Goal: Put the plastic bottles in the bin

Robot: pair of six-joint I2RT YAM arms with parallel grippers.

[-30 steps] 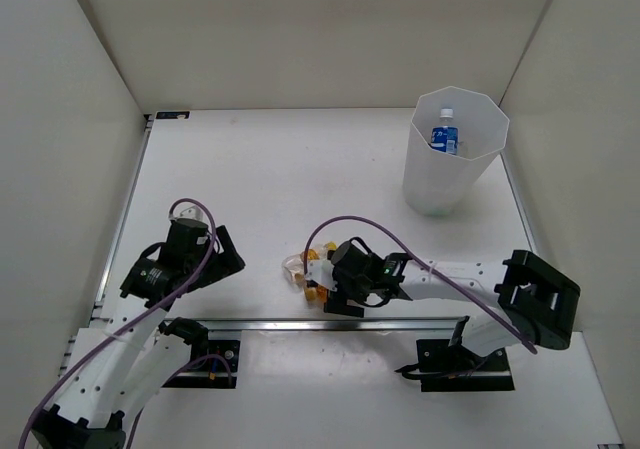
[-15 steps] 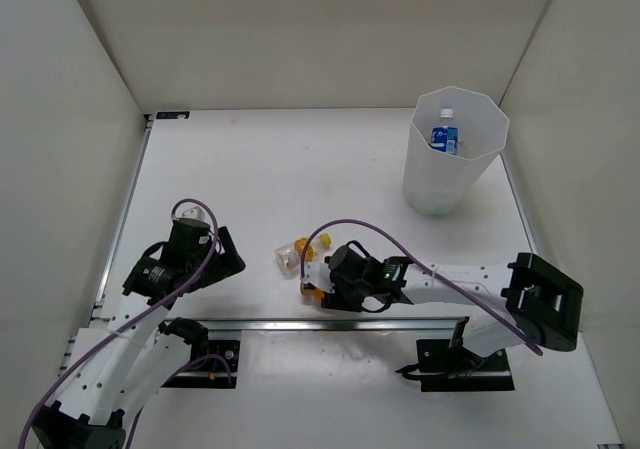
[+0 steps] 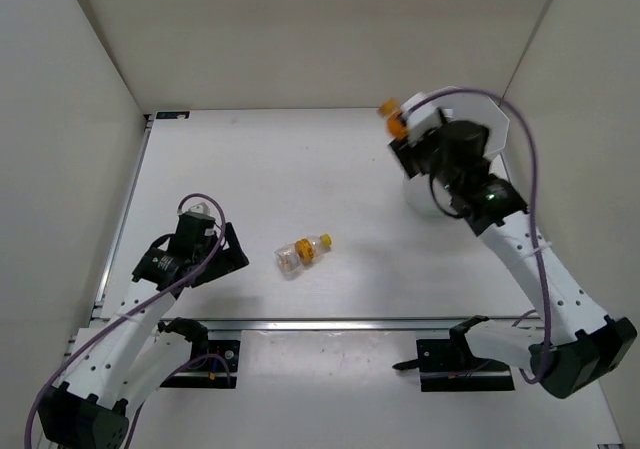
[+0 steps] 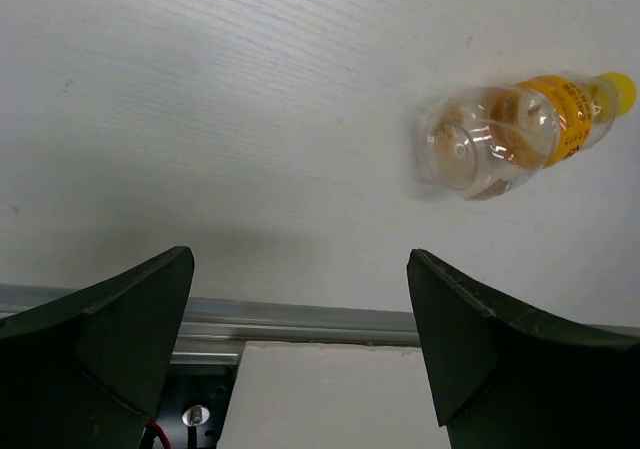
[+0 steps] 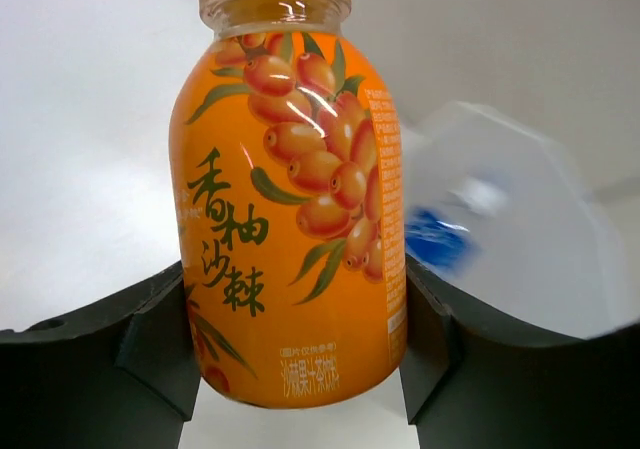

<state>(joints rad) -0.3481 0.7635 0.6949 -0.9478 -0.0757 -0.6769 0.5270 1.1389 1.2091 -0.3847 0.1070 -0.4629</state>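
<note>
**One bottle raised at the bin, one lying flat**

The orange bottle point(image 5: 290, 199), with a berry-printed label, is clamped in the right gripper point(image 5: 295, 354) and held up at the left rim of the tall white bin point(image 3: 497, 121), far right. Something blue shows, blurred, inside the bin. A clear yellow-capped bottle point(image 3: 303, 254) lies on its side near centre, cap pointing far-right.

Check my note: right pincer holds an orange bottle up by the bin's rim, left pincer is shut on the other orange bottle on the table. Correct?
No. The left pincer is open, and the other orange bottle lies free on the table ahead of it; the left wrist view shows this. The right pincer does hold an orange bottle by the rim of the bin.
</note>
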